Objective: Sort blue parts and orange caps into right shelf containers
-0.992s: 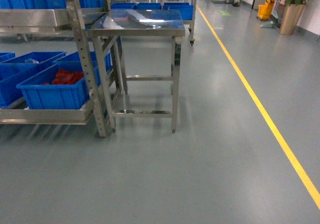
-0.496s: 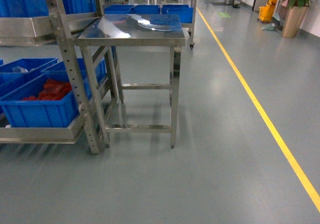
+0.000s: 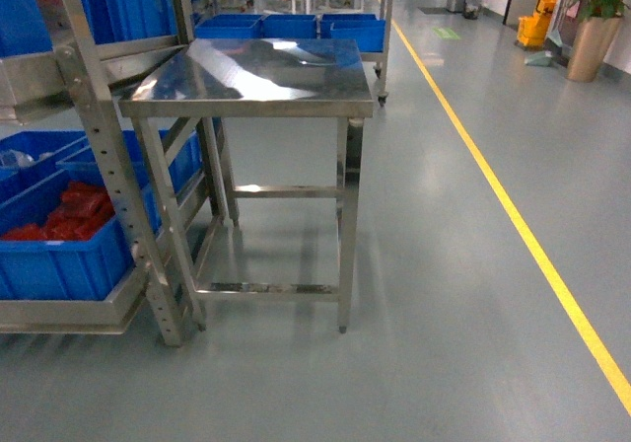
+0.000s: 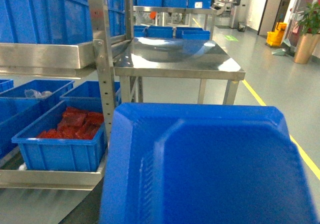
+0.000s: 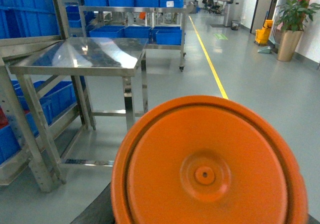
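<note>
A blue part [image 4: 210,169] fills the lower half of the left wrist view, a smooth bright blue piece with a raised rim, held off the floor right at my left gripper [image 4: 200,209], whose fingers are hidden behind it. The round end of an orange cap [image 5: 205,174] fills the lower right wrist view, held the same way at my right gripper [image 5: 205,211], fingers hidden. Blue crates [image 3: 59,264] stand on the low shelf of a steel rack [image 3: 99,156] at the left; the nearest one [image 4: 60,149] holds red pieces. Neither gripper shows in the head view.
A steel table [image 3: 251,77] with thin legs stands beside the rack. More blue crates [image 3: 296,26] sit on a cart behind it. A yellow floor line [image 3: 513,215] runs along the right. A potted plant [image 3: 596,28] and a yellow bucket [image 3: 535,23] stand far right.
The table and rack have grown larger and slid left and down in the head view, so the base has rolled closer to them.
</note>
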